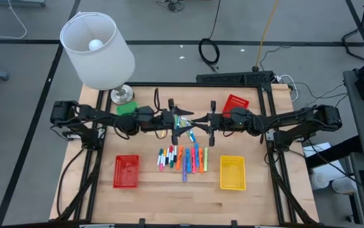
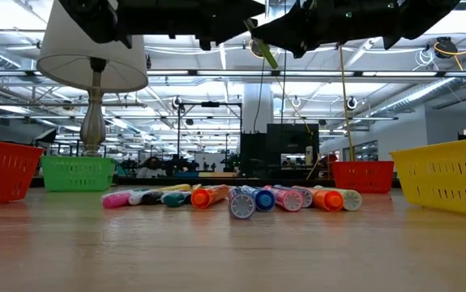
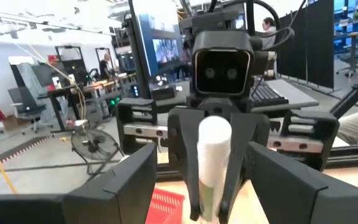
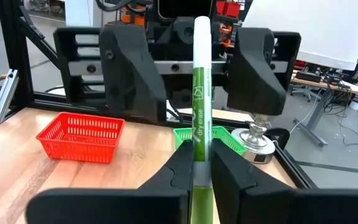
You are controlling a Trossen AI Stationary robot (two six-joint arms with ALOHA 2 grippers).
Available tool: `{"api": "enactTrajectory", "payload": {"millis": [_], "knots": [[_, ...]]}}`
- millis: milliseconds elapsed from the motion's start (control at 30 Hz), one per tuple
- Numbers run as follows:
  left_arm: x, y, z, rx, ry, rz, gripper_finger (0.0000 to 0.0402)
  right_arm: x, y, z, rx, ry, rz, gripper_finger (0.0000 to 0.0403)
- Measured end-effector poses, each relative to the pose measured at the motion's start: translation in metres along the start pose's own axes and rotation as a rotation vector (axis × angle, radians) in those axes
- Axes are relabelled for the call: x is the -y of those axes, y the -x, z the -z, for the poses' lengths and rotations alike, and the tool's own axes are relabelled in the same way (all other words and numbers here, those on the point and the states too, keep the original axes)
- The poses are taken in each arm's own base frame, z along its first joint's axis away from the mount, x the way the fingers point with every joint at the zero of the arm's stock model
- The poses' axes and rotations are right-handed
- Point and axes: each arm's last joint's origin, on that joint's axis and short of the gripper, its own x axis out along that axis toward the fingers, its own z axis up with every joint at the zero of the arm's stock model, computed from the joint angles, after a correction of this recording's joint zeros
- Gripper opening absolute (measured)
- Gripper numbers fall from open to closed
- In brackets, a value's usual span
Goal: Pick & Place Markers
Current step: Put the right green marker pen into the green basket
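A green-and-white marker [image 4: 198, 106] is in my right gripper [image 4: 202, 169], high over the table's middle [image 1: 185, 114]. Its white end [image 3: 215, 140] points at my left gripper [image 3: 203, 190], which is open. The left fingers [image 4: 129, 68] stand on either side of that end without touching it. In the low view the marker [image 2: 262, 45] shows tilted between both grippers at the top. Many of the other markers [image 1: 182, 158] lie side by side on the table below, in a row [image 2: 241, 199]. My right gripper pinches the marker between its two fingers [image 4: 179, 177] near its green end [image 4: 198, 163]. The marker runs along the fingers and sticks out past their tips toward the left gripper. It is lifted clear of the table, roughly level and slightly tilted.
A red basket [image 1: 126, 171] and a yellow basket [image 1: 232, 172] flank the marker row near the front edge. A green basket [image 1: 126, 109] and another red basket [image 1: 235, 102] sit at the far side. A white-shaded lamp [image 1: 99, 47] stands at the far left corner.
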Motion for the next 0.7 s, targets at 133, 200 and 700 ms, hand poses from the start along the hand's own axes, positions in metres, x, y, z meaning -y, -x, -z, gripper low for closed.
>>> {"api": "enactTrajectory", "payload": {"millis": [133,200,700], "knots": [[0.0005,-0.0001,0.0022,-0.019,0.009,0.007,0.0253,0.0001,0.0,-0.0004,0.004,0.002,0.001,0.0025],[0.0006,-0.0001,0.002,-0.019,0.011,0.007,0.0248,0.0001,0.0,-0.0006,0.006,0.002,0.001,0.0025],[-0.003,-0.0001,0.0034,-0.019,-0.039,0.037,0.0034,-0.0046,0.0002,-0.0019,0.012,0.017,-0.009,0.0026]]}}
